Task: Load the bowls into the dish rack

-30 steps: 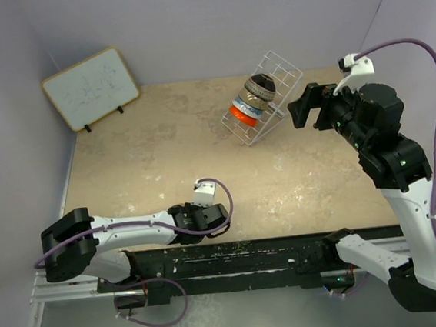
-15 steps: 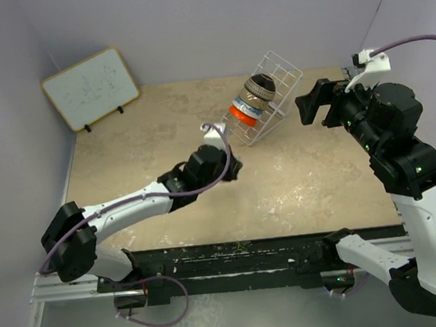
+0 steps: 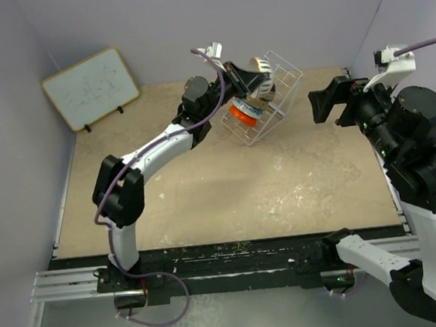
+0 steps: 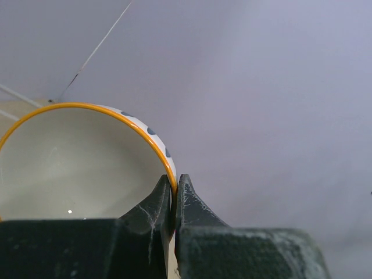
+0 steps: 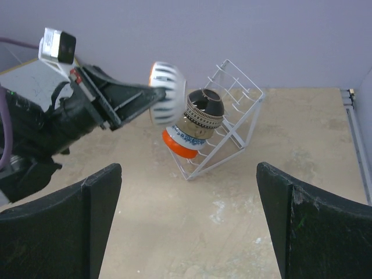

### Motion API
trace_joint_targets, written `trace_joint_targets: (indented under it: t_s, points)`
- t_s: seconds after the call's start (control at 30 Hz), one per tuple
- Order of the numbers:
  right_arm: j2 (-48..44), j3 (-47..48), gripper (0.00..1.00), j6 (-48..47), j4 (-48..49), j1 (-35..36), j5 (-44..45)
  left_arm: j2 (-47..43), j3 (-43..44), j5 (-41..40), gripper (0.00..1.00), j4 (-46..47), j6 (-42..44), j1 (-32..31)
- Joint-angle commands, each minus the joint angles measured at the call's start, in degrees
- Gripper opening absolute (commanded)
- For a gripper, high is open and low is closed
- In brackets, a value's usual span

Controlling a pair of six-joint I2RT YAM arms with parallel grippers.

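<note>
My left gripper (image 3: 249,74) is shut on the rim of a cream-white bowl (image 4: 75,163) that has an orange rim and dark stripes outside. It holds the bowl in the air just above the stacked bowls in the white wire dish rack (image 3: 281,76). The held bowl also shows in the right wrist view (image 5: 167,93). An orange bowl (image 5: 180,145), a blue-patterned bowl (image 5: 187,136) and a dark brown bowl (image 5: 203,110) lean stacked in the rack (image 5: 241,104). My right gripper (image 5: 189,168) is open and empty, right of the rack.
A whiteboard with a wooden frame (image 3: 91,87) stands at the back left. The purple walls close in the table at the back and sides. The beige tabletop (image 3: 228,186) lies between the rack and the arm bases.
My left arm has swung from the table's near edge out and up to the rack, with the cream-white bowl now over the stack. My right gripper has drawn back to the right.
</note>
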Motion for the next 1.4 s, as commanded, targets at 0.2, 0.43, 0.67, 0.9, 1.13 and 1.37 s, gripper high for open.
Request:
trace_joint_targets:
  t_s: [0.2, 0.43, 0.67, 0.9, 1.13, 1.37]
  points:
    - [0.21, 0.46, 1.0, -1.5, 0.69, -0.18, 1.8, 19.39, 23.17, 2.65, 0.0, 33.05, -23.03, 3.81]
    - [0.13, -0.01, 1.0, -1.68, 0.5, -0.18, 2.16, 28.61, 32.05, -4.48, 0.0, 39.05, -27.9, 3.79]
    - [-0.29, -0.91, 1.0, -1.85, 0.59, -0.18, 2.37, 36.75, 39.29, -10.51, 0.0, 40.66, -33.54, 3.64]
    - [-1.04, -1.38, 1.0, -2.2, 0.41, -0.18, 3.07, 41.15, 42.3, -12.22, 0.0, 36.84, -36.55, 3.72]
    - [-1.37, -2.18, 1.0, -2.21, 0.74, -0.18, 2.84, 46.64, 46.99, -13.63, 0.0, 36.95, -41.75, 3.9]
    - [-1.19, -2.4, 1.0, -2.2, 1.11, -0.18, 2.31, 48.07, 47.12, -14.05, 0.0, 37.02, -44.37, 4.13]
